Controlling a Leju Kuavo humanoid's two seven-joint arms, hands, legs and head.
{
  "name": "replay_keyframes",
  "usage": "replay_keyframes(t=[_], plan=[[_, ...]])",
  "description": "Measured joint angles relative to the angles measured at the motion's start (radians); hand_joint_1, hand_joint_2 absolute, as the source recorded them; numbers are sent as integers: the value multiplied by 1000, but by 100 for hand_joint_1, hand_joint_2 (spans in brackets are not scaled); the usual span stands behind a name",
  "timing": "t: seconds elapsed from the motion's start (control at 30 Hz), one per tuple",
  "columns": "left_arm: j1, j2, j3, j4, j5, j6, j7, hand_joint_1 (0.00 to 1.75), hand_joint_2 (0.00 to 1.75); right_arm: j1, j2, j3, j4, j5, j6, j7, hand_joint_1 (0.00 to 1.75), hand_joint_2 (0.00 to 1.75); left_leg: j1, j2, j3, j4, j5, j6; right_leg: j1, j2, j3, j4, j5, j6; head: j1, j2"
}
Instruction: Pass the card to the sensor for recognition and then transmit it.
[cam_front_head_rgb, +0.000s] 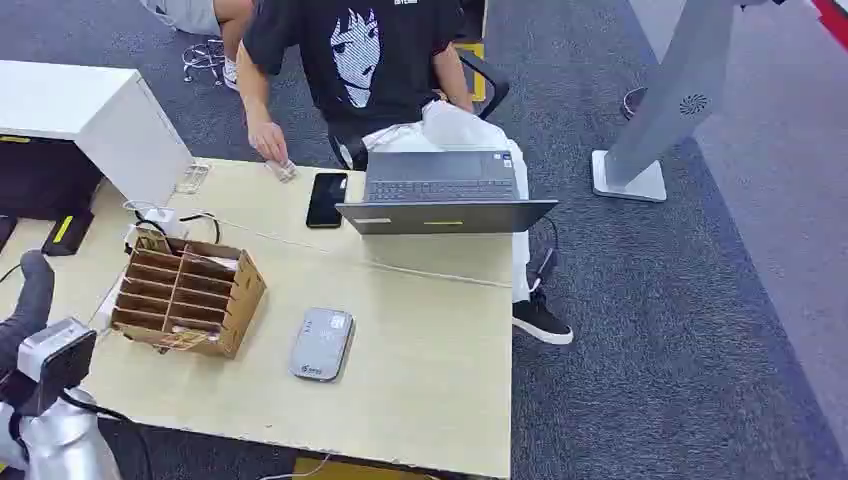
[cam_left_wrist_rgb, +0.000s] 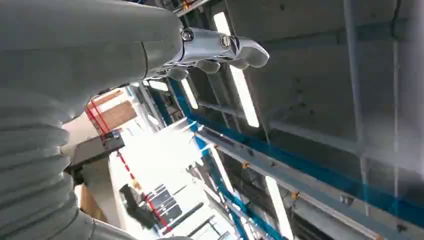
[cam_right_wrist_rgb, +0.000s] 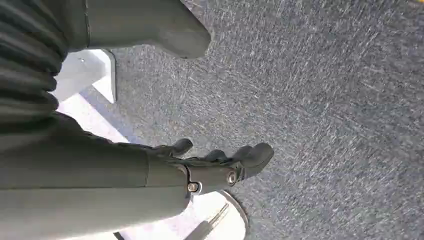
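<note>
A brown slotted card rack (cam_front_head_rgb: 187, 291) stands on the left part of the light wooden table (cam_front_head_rgb: 430, 370); a pale card edge (cam_front_head_rgb: 185, 339) shows at its near side. The flat grey sensor (cam_front_head_rgb: 322, 343) lies to the right of the rack. My left arm rises at the table's near left corner, its hand (cam_front_head_rgb: 33, 287) pointing upward and apart from the rack. In the left wrist view my left hand (cam_left_wrist_rgb: 220, 50) points at the ceiling and holds nothing. My right hand (cam_right_wrist_rgb: 220, 160) hangs over grey carpet with its fingers apart and nothing in them.
A person in a black shirt (cam_front_head_rgb: 360, 50) sits at the far side, one hand (cam_front_head_rgb: 268, 140) on a small clear item (cam_front_head_rgb: 285, 170). A black phone (cam_front_head_rgb: 327, 198), an open laptop (cam_front_head_rgb: 445, 190), a white cable (cam_front_head_rgb: 400, 268) and a white cabinet (cam_front_head_rgb: 110, 115) are nearby.
</note>
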Motion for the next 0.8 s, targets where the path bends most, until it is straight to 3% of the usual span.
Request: replay_keyframes(t=[0.3, 0.67, 0.8], plan=[[-63, 4, 0, 81, -24, 0, 0, 0, 175, -3, -1, 0, 0, -10, 1, -2, 0, 175, 0, 0, 0, 0, 0, 0, 0, 0, -1, 0, 0, 0, 0, 0], [-64, 3, -7, 88, -16, 0, 0, 0, 175, -4, -2, 0, 0, -10, 0, -10, 0, 175, 0, 1, 0, 0, 0, 0, 0, 0, -1, 0, 0, 0, 0, 0], [-63, 3, -24, 80, -71, 0, 0, 0, 175, -4, -2, 1, 0, -9, 0, -10, 0, 175, 0, 0, -1, 0, 0, 0, 0, 0, -1, 0, 0, 0, 0, 0]])
